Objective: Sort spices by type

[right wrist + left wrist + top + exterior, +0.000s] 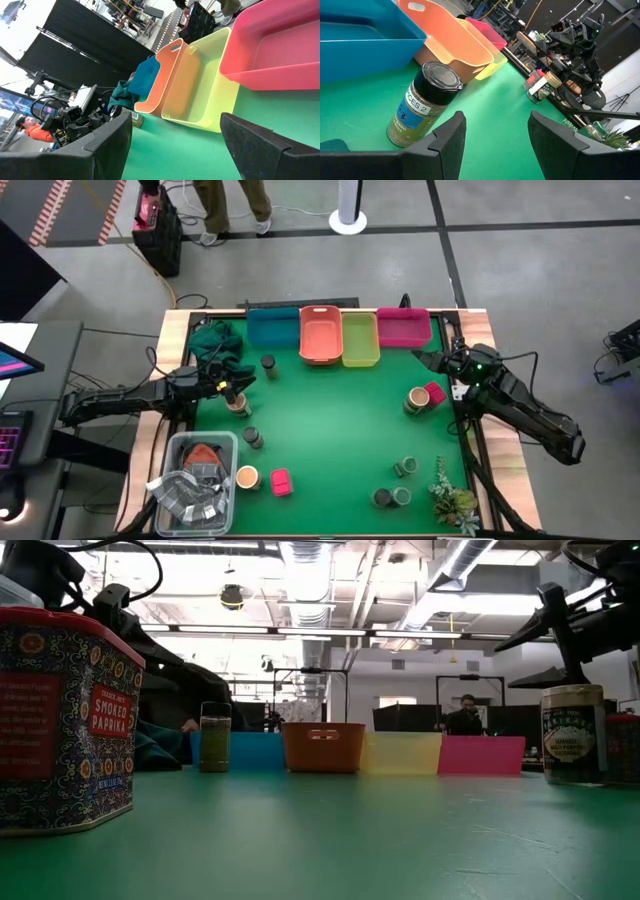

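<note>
- While nothing has yet reached a bin, the four trays set the plan: the blue tray, orange tray, yellow tray and pink tray stand in a row along the far edge of the green table, and all look empty from above.
- Nearest the blue tray, the left gripper hangs just short of the dark-lidded jar, which stands upright on the mat in front of that tray; its jaws are parted and hold nothing.
- Judging from its wrist view, the jar sits off to one side of the gap between the fingers, so the sound move is to shift sideways until the jar is centred, then advance and close around the body below the lid.
- Beside the pink tray, the right gripper hovers with jaws spread wide and empty, above and behind the tan-topped cylinder and pink box, which stand touching.
- Farther from the trays, the remaining spices are scattered: another dark-lidded jar, a tan-topped one with a pink box beside the clear tub, and green-topped jars near the plant sprig.
- Each type should probably claim its own tray; the lift must clear the tray's wall before release.
</note>
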